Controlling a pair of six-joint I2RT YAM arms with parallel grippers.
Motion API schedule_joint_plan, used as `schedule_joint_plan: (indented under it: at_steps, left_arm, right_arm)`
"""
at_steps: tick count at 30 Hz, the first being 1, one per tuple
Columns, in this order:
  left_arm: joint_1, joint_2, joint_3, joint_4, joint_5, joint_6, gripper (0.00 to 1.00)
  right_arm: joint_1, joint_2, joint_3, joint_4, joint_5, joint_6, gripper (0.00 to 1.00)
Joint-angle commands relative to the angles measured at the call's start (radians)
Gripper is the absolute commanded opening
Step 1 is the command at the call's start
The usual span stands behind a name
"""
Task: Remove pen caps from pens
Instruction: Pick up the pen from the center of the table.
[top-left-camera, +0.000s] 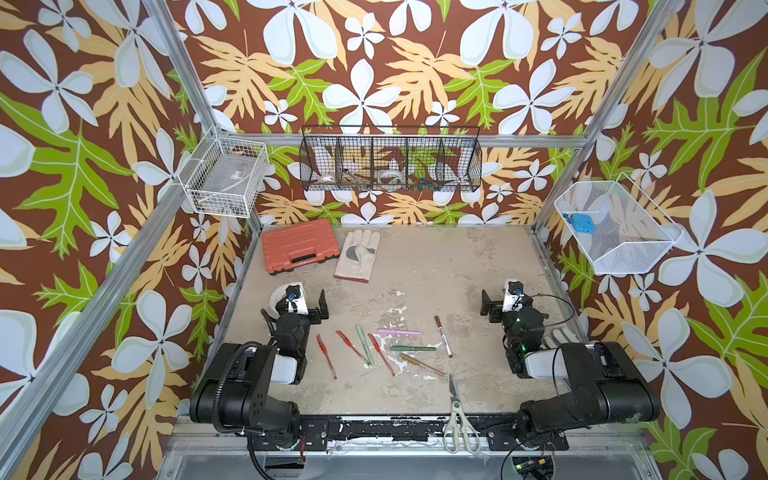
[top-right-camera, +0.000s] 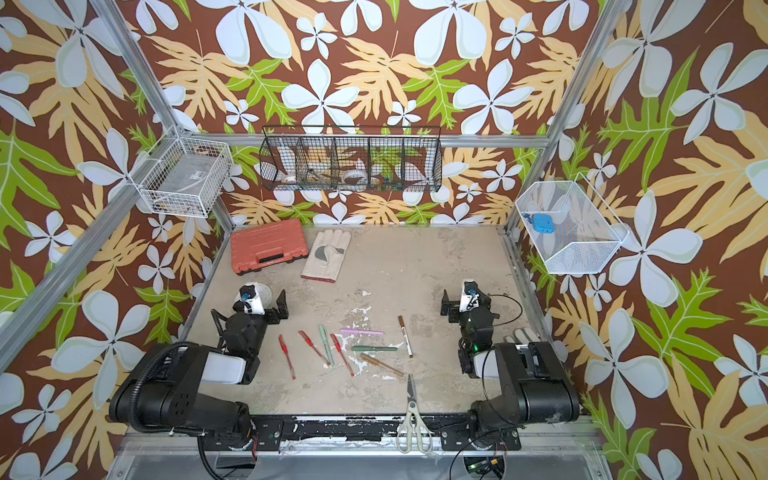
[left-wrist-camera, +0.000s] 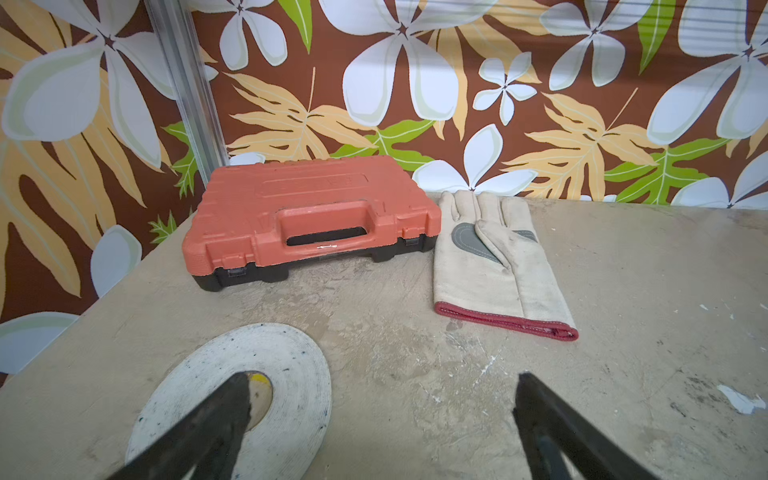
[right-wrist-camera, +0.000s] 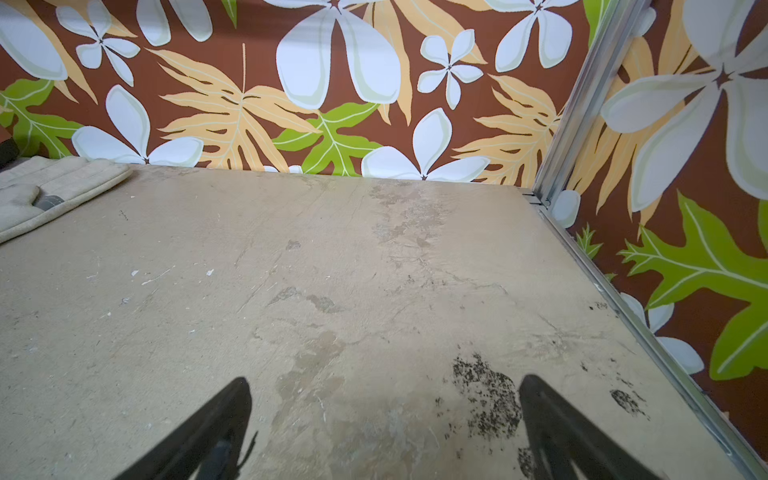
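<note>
Several pens lie in a loose row on the table between my arms in both top views: three red pens (top-left-camera: 326, 356) (top-left-camera: 352, 347) (top-left-camera: 381, 354), a pale green pen (top-left-camera: 364, 350), a lilac-pink pen (top-left-camera: 399, 332), a dark green pen (top-left-camera: 412, 348), a gold-brown pen (top-left-camera: 422, 365) and a white marker (top-left-camera: 443, 336) (top-right-camera: 405, 336). Their pen caps seem to be on; the marker's brown cap (top-left-camera: 437, 321) points to the back. My left gripper (left-wrist-camera: 382, 378) (top-left-camera: 300, 300) stands open, behind and left of the pens. My right gripper (right-wrist-camera: 384, 380) (top-left-camera: 510, 299) is open too, to their right. Neither wrist view shows a pen.
An orange tool case (top-left-camera: 299, 245) (left-wrist-camera: 307, 216) and a work glove (top-left-camera: 357, 255) (left-wrist-camera: 494, 257) lie at the back left. A white tape roll (left-wrist-camera: 291, 374) lies under my left fingers. Grey-handled scissors (top-left-camera: 457, 415) rest at the front edge. Wire baskets (top-left-camera: 390, 160) hang on the walls.
</note>
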Motion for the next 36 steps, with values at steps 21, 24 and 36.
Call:
schedule_joint_plan:
  at_steps: [21, 24, 36]
  left_arm:
    - [0.007, 0.001, 0.006, 0.024, 0.008, -0.014, 1.0]
    - [0.008, 0.001, 0.005, 0.022, 0.01, -0.014, 1.0]
    - [-0.043, -0.3, -0.048, -0.108, -0.196, -0.032, 1.0]
  right_arm:
    - [0.001, 0.001, 0.003, 0.011, -0.002, -0.001, 1.0]
    - [0.001, 0.001, 0.003, 0.011, -0.001, 0.0, 1.0]
    - [0.056, -0.195, 0.007, -0.14, 0.198, 0.012, 0.95]
